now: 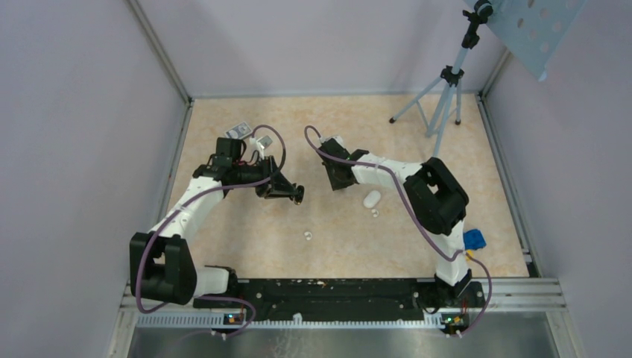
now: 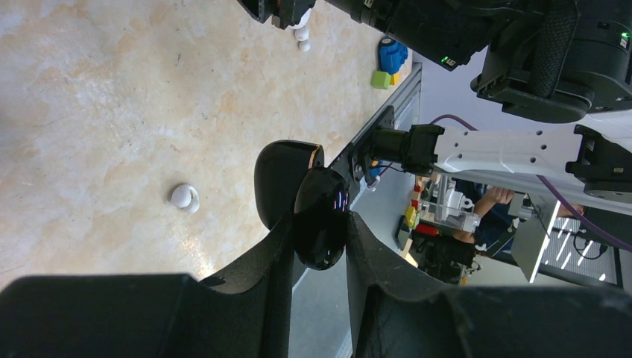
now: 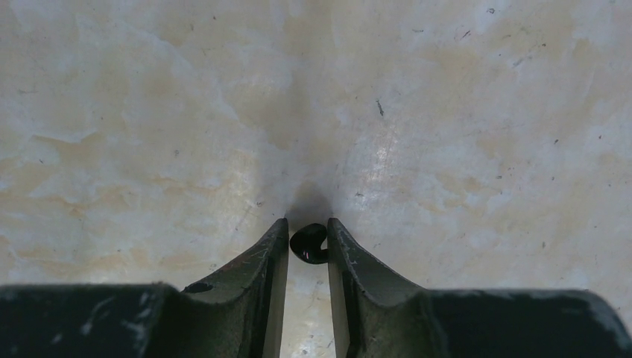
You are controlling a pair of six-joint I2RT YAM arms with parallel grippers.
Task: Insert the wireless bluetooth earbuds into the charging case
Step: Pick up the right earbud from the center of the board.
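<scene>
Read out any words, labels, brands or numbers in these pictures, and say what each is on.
No text can be read.
The grey patterned card: possibly printed, too small and blurred to read.
The charging case, glossy black piece and small black item: no lettering visible.

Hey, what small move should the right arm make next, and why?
Probably close and then lift the right end effector, which has a small black curved bud between its part-open fingertips close to the table, and carry it toward the left end effector, which grips a glossy black rounded case, seemingly open.
</scene>
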